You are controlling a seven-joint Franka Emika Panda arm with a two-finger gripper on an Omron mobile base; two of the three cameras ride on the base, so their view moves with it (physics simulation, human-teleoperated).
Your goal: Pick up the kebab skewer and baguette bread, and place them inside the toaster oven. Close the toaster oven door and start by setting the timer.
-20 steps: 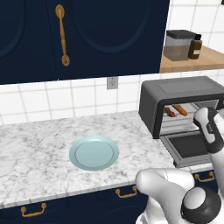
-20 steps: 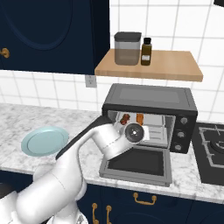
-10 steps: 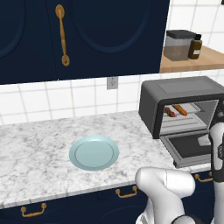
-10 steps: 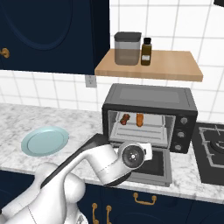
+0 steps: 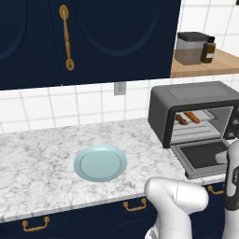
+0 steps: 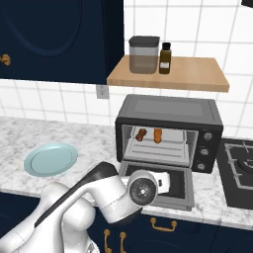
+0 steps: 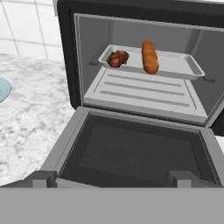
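The toaster oven (image 6: 168, 114) stands on the counter with its door (image 6: 175, 184) dropped flat. Inside, on a grey tray (image 7: 175, 66), the kebab skewer (image 7: 117, 58) lies to the left of the baguette bread (image 7: 149, 57), a small gap between them. Both also show in the left base view, the kebab skewer (image 5: 181, 121) beside the baguette bread (image 5: 191, 116). My gripper (image 6: 165, 181) hangs low over the door's front edge, facing the oven's mouth, open and holding nothing. From the hand camera the door (image 7: 140, 151) spreads below the cavity, my gripper along the bottom.
A pale blue plate (image 5: 100, 163) sits on the marble counter left of the oven. Knobs (image 6: 206, 144) run down the oven's right side. A wooden shelf (image 6: 168, 74) with a canister and a bottle hangs above. A stove (image 6: 239, 168) is at the right.
My arm has drawn back and down from the oven's mouth to the front edge of the open door. The skewer and bread have stayed on the tray.
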